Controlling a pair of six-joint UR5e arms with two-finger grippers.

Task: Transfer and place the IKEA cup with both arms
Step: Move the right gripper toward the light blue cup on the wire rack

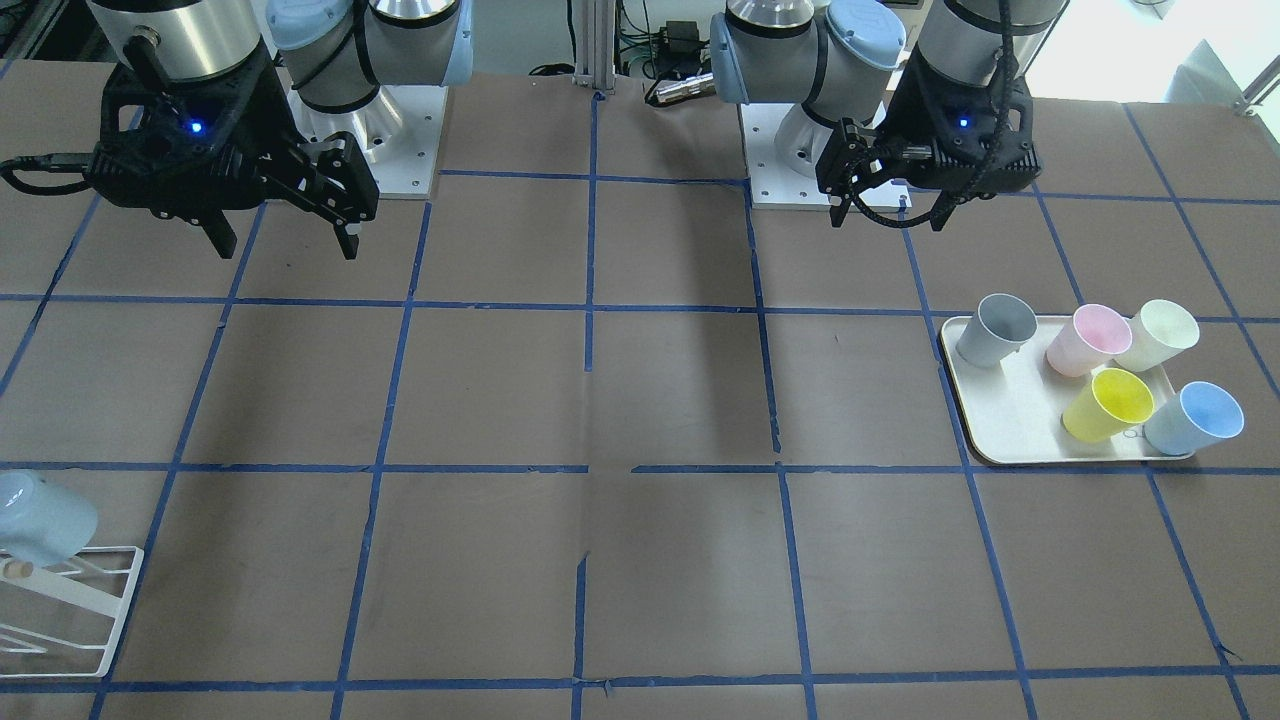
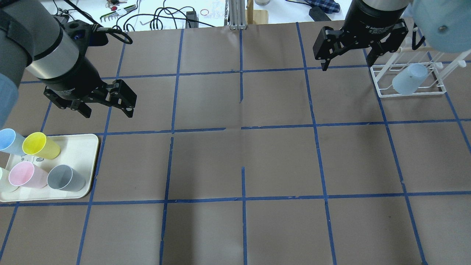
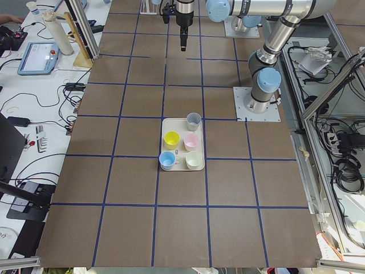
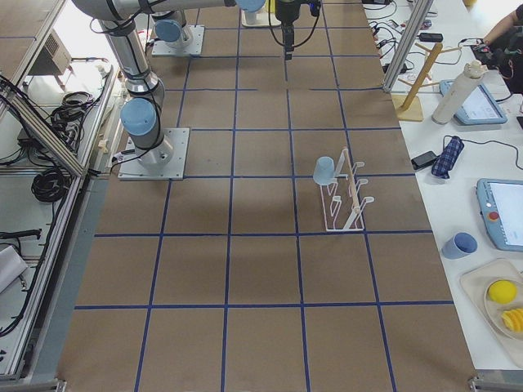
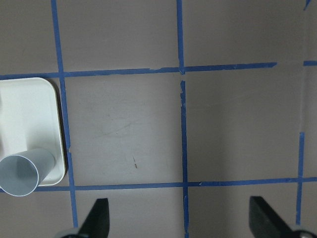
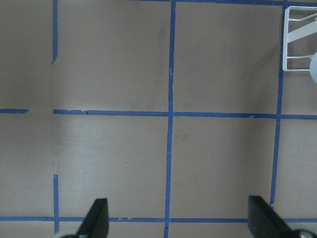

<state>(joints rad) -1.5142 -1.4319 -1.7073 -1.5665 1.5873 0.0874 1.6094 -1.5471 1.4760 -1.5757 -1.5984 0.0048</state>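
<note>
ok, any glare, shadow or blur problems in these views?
Front-facing: blown-out white patch top right, broad soft shadows across the table. Overhead: same soft shadows; the blue joint cap top right looms large and slightly soft. Both wrist views: tape lines sharp, jaws at the bottom edge soft-edged.

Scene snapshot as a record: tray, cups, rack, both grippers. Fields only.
tray: robot's left side, five upright cups: blue cup, yellow cup, pink cup, grey cup, cream cup
rack: robot's right side, one pale blue cup hung on it
left gripper: open, empty, raised near tray
right gripper: open, empty, raised near rack
transfer: not begun
</note>
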